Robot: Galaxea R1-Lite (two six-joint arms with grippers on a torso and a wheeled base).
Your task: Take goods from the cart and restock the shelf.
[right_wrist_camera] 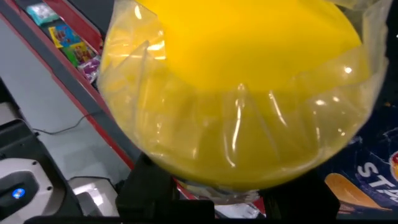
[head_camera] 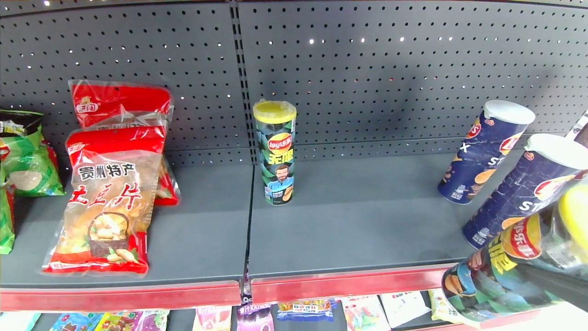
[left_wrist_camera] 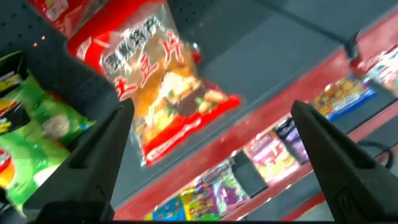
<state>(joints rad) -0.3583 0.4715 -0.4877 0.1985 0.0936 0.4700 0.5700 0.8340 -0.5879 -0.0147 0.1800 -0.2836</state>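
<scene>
A green chip can with a yellow lid (head_camera: 496, 271) hangs tilted at the shelf's front right, lid toward me, with my right gripper (right_wrist_camera: 217, 199) shut on it. In the right wrist view the can's lid (right_wrist_camera: 236, 74) sits close before the camera, dark fingers (right_wrist_camera: 146, 190) below it. A matching can (head_camera: 274, 151) stands upright mid-shelf near the back. My left gripper (left_wrist_camera: 211, 149) is open and holds nothing, in front of the shelf's left part, facing a red snack bag (left_wrist_camera: 165, 87).
Two blue cans (head_camera: 484, 151) (head_camera: 519, 193) stand at the right of the grey shelf (head_camera: 358, 220). Red snack bags (head_camera: 108, 202) and green bags (head_camera: 25, 161) fill the left. A red front lip (head_camera: 344, 282) edges the shelf, with small packets (head_camera: 303, 310) below.
</scene>
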